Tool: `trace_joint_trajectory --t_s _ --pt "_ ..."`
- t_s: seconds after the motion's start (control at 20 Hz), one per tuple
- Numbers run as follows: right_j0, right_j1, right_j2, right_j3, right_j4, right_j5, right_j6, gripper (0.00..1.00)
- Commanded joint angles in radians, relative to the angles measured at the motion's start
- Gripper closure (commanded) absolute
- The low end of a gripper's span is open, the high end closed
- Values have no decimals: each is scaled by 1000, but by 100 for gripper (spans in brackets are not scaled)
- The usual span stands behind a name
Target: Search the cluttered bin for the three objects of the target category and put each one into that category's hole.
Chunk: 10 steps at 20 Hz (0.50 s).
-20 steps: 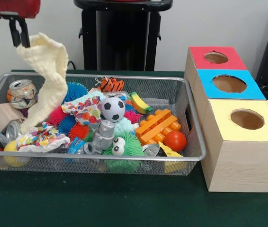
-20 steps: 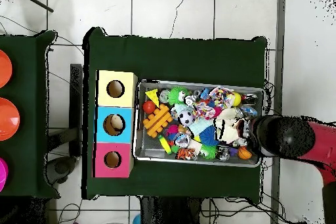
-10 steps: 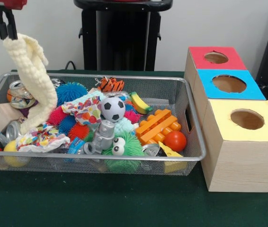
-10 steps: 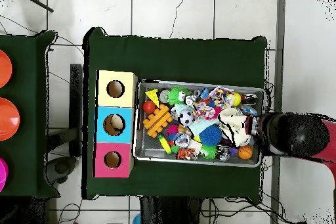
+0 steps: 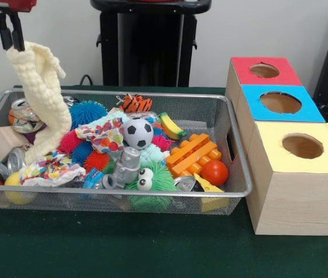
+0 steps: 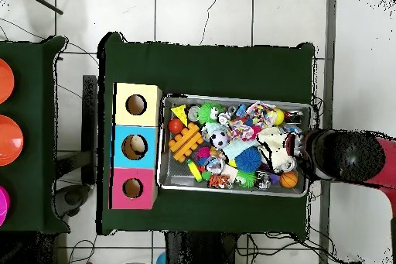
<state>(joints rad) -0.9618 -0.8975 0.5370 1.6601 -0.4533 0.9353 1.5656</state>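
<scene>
Pinching the cream knitted cloth [image 5: 41,98] by its top, the claw [image 5: 10,41] hangs above the wire bin [image 5: 236,156]

Your gripper [image 5: 11,43] sits high at the top left corner of the front view, its two black fingers [image 5: 4,33] pointing straight down and drawn close together, pinched on the top edge of the cream cloth [image 5: 41,98] that hangs from them. Only the lower edge of your red wrist housing [image 5: 8,4] shows above them. From overhead, your arm [image 6: 352,156] reaches in from the right edge, red behind and black and rounded at the front, with the gripper beneath it hidden.
</scene>
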Motion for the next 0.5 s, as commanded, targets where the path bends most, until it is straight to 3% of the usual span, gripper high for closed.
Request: trace_joint_trajectory --t_s 0.05,0.5 --pt "-4 10 59 20 -65 29 -247 100" --pt "-8 13 64 25 -58 21 -241 100"
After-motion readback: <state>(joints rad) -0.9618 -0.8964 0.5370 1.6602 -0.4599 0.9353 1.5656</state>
